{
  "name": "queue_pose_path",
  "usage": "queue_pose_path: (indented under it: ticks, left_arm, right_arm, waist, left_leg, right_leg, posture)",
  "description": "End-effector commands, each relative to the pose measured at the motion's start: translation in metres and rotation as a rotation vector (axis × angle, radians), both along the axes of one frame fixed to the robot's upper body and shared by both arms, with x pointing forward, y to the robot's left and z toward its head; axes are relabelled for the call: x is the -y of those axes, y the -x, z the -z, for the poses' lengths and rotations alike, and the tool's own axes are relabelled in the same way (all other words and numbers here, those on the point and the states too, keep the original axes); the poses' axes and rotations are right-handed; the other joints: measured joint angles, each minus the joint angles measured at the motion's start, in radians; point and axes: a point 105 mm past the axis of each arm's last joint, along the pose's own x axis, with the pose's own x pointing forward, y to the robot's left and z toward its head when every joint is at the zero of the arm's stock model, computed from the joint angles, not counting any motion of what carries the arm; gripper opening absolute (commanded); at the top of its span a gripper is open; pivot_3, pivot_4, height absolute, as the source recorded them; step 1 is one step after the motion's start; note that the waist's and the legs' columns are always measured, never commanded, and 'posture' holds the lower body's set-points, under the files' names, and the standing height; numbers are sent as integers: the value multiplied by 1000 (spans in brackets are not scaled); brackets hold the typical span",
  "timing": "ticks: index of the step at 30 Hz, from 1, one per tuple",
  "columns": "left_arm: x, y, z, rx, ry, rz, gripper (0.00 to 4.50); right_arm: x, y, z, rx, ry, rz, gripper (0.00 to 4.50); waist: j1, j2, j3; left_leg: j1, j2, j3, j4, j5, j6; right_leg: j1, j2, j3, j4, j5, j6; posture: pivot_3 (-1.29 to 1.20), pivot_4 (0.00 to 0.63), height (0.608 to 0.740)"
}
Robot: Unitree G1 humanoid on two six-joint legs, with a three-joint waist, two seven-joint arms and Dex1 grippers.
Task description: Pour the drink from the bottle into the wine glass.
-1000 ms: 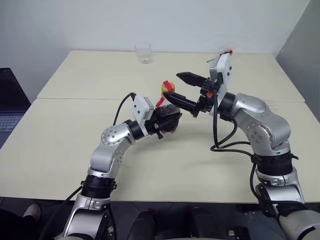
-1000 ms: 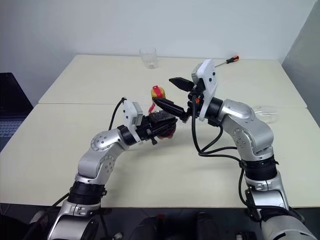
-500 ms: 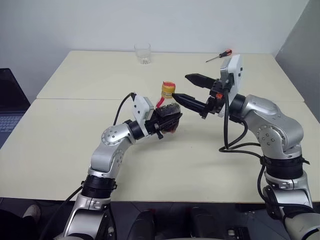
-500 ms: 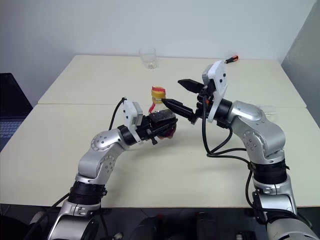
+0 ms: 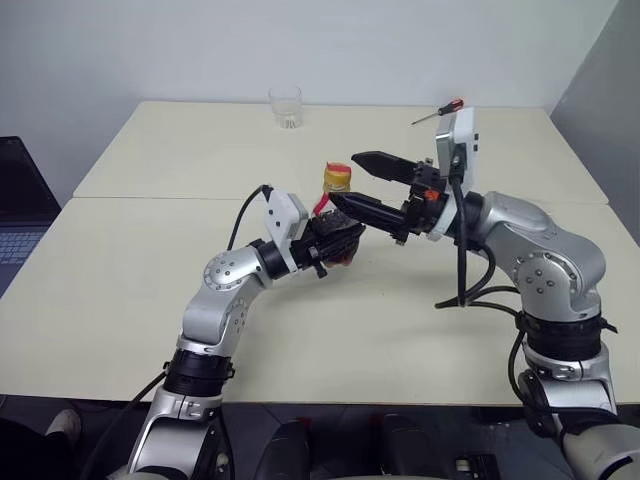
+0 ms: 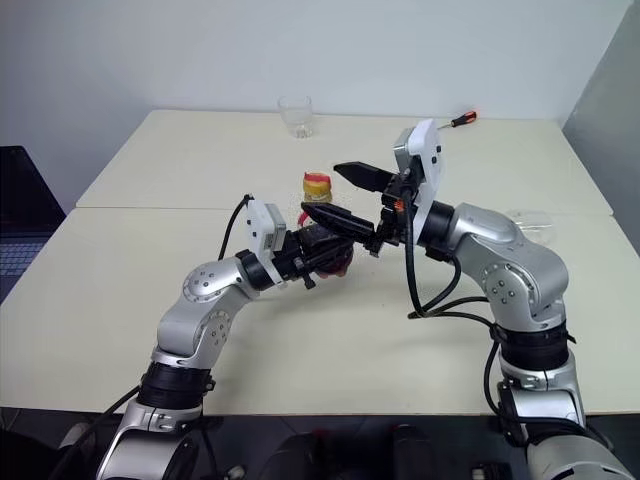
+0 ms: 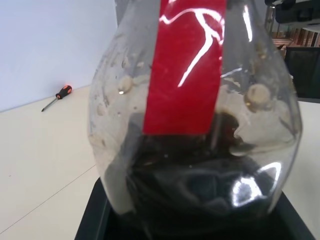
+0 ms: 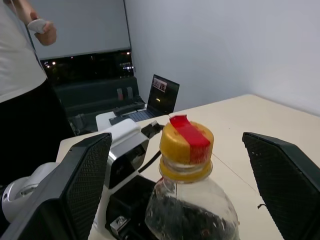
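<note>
Left gripper [image 5: 335, 240] clamps the bottle [image 5: 337, 215] upright above the table [image 5: 150, 290] centre.
Right gripper [image 5: 345, 180], spread wide, flanks its yellow cap [image 8: 186, 144] from 3 o'clock; dark drink [image 7: 200, 185] sits low.

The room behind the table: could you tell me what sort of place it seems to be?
Probably an office or lab: two plain tables pushed together by a bare wall, a laptop on a desk, and a person standing by.
</note>
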Motion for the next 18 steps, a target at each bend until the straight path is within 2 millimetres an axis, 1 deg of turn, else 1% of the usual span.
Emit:
queue_pose_path:
  ticks: [1, 14, 17, 18]
  left_arm:
    - [2, 4, -17, 75, 24, 16, 1815]
    - [2, 5, -17, 76, 21, 14, 1815]
    - [2, 5, -16, 75, 22, 14, 1815]
    - [3, 5, -16, 75, 23, 14, 1815]
  right_arm:
    - [-6, 3, -14, 35, -34, -21, 4462]
    - [-16, -4, -10, -33, -53, -33, 4462]
    - [-16, -5, -11, -40, -57, -31, 3892]
    - [-16, -6, -11, -44, -61, -29, 3596]
  waist:
    - [0, 0, 0]
    - [0, 0, 0]
    - [0, 0, 0]
    - [0, 0, 0]
  left_leg:
    - [0, 0, 0, 0, 0, 0]
    - [0, 0, 0, 0, 0, 0]
    - [0, 0, 0, 0, 0, 0]
    - [0, 0, 0, 0, 0, 0]
  right_leg:
    - [0, 0, 0, 0, 0, 0]
    - [0, 0, 0, 0, 0, 0]
    - [0, 0, 0, 0, 0, 0]
    - [0, 0, 0, 0, 0, 0]
  posture:
    - [0, 150, 740]
    - [0, 150, 740]
    - [0, 150, 740]
    - [0, 150, 740]
